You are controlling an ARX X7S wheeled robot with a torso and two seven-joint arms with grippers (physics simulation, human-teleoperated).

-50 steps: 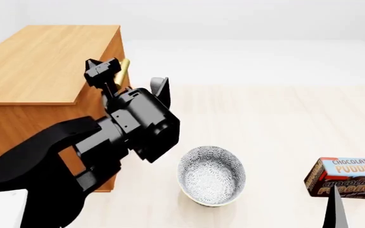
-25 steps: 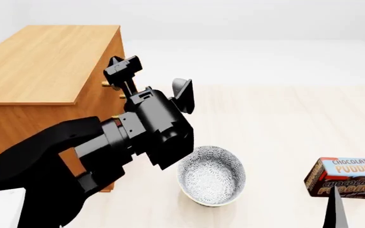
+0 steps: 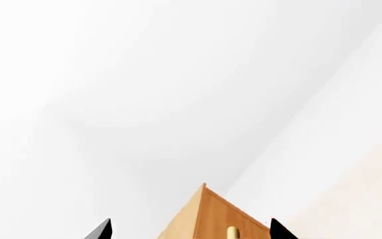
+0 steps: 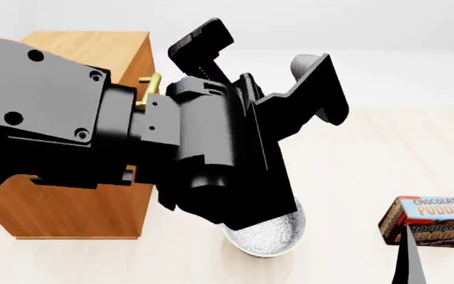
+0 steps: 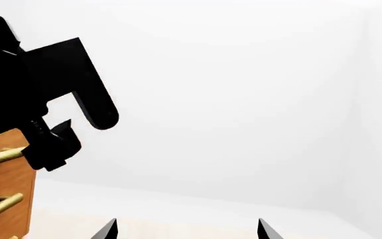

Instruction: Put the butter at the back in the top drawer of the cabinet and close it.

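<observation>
Nowhere shows the butter, so cannot place it; perhaps hidden behind the bulky left arm. Holds the left gripper point(image 4: 262, 59) raised beside the cabinet point(image 4: 69, 201), jaws wide apart and empty, near the brass handle point(image 4: 148, 89). Could strike the cabinet corner or sweep the bowl point(image 4: 274, 239) if swung blindly. Shows only two tips of the right gripper point(image 5: 185, 231), apart, nothing between. Cannot tell whether the top drawer point(image 5: 5, 174) sits fully shut.

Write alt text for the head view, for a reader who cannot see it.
The robot's black left arm fills the frame, its gripper raised beside the orange-brown wooden cabinet near a brass handle. Below the arm, a patterned bowl is partly hidden on the pale floor, and a Chocolate Pudding box stands at the right edge.
</observation>
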